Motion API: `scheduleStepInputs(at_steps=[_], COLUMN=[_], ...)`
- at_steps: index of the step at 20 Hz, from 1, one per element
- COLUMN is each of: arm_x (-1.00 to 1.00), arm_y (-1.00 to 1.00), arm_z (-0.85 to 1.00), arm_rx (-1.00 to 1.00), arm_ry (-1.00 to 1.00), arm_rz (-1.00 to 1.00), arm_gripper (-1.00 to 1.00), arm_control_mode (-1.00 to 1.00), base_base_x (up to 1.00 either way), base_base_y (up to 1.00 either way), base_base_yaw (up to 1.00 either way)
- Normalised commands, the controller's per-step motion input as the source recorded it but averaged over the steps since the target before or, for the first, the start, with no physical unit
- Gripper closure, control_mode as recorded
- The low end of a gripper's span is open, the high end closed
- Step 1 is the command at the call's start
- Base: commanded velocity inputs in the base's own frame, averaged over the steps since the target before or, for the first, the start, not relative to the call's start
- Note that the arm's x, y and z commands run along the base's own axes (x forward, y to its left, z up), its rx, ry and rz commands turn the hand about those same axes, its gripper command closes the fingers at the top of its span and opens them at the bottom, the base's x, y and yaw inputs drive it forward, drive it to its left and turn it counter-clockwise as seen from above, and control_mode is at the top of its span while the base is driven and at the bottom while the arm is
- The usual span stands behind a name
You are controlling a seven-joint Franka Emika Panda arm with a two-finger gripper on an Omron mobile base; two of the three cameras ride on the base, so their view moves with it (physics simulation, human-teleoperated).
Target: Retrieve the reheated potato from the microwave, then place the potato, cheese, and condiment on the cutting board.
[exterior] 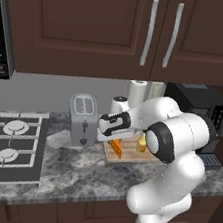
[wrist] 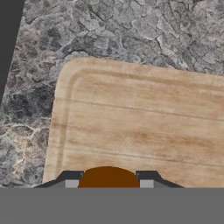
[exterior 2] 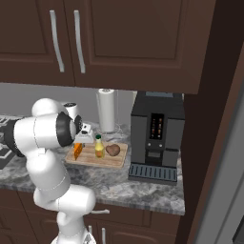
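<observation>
Gripper [wrist: 107, 181] clamped on the cheese [wrist: 107, 177], held just over the cutting board [wrist: 144, 127]. On the board: cheese wedge at the left end, condiment [exterior 2: 99, 147] mid-board, potato [exterior 2: 113, 150] to its right. Board lies on the granite counter [wrist: 131, 30] beside the toaster [exterior: 82, 118].

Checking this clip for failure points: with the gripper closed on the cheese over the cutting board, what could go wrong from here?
1. The cheese sits near the cutting board's edge; on release from the gripper it may tip onto the counter.
2. The condiment stands close beside; a sideways retreat could topple it.
</observation>
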Motion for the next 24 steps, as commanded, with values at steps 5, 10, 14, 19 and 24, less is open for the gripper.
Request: scheduleStepInputs(at_steps=[5, 10, 14, 19, 24], arm_x=[0.28, 0.23, 0.22, 0.24, 0.22], arm_y=[-0.15, -0.21, -0.17, -0.11, -0.01], arm_z=[0.0, 0.01, 0.01, 0.01, 0.0], arm_rx=[0.0, 0.0, 0.0, 0.0, 0.0], arm_ry=[0.04, 0.02, 0.0, 0.0, 0.0], arm_rz=[0.0, -0.01, -0.01, -0.01, -0.01], arm_gripper=[1.0, 1.0, 1.0, 1.0, 1.0], arm_control_mode=[-1.0, -1.0, -1.0, -1.0, -1.0], base_base_x=[0.0, 0.0, 0.0, 0.0, 0.0], base_base_y=[0.0, 0.0, 0.0, 0.0, 0.0], base_base_yaw=[0.0, 0.0, 0.0, 0.0, 0.0])
